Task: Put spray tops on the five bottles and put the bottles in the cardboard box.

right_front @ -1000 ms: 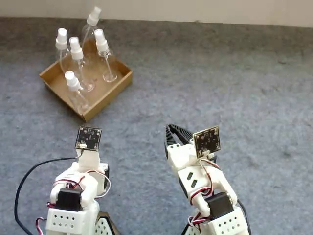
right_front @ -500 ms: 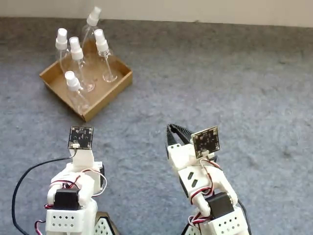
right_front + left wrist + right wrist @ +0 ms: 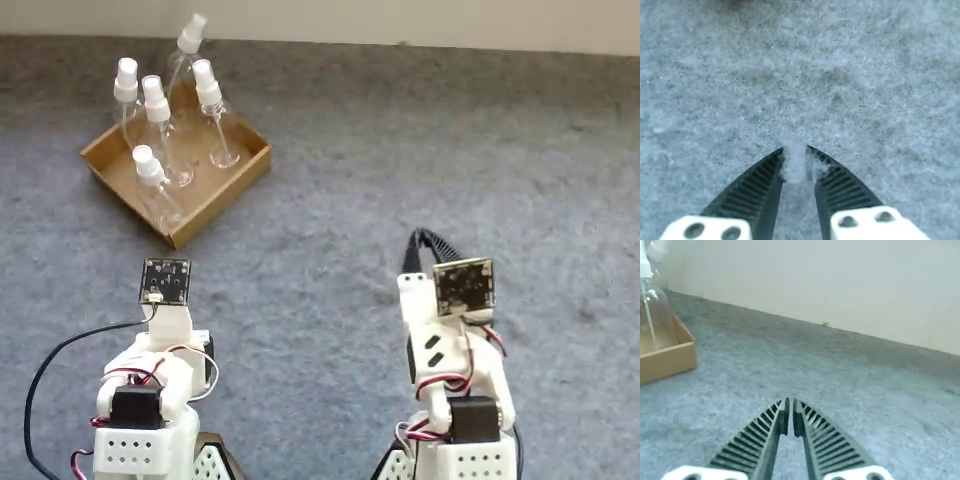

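The right wrist view's edge cuts off the brown cardboard box (image 3: 665,357) and a clear plastic bottle (image 3: 651,307); the high view's lower edge cuts the white left arm (image 3: 140,440) and the white right arm (image 3: 465,445).

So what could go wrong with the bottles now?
The five clear plastic bottles with white spray tops stand tall and close together in the shallow brown cardboard box, so a bump could knock one into the others. The box walls are low, so a tipped bottle might roll out onto the grey carpet.

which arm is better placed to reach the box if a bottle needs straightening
Probably left: the left arm sits nearer the cardboard box, the right arm farther across. Left tool and right tool both hold nothing.
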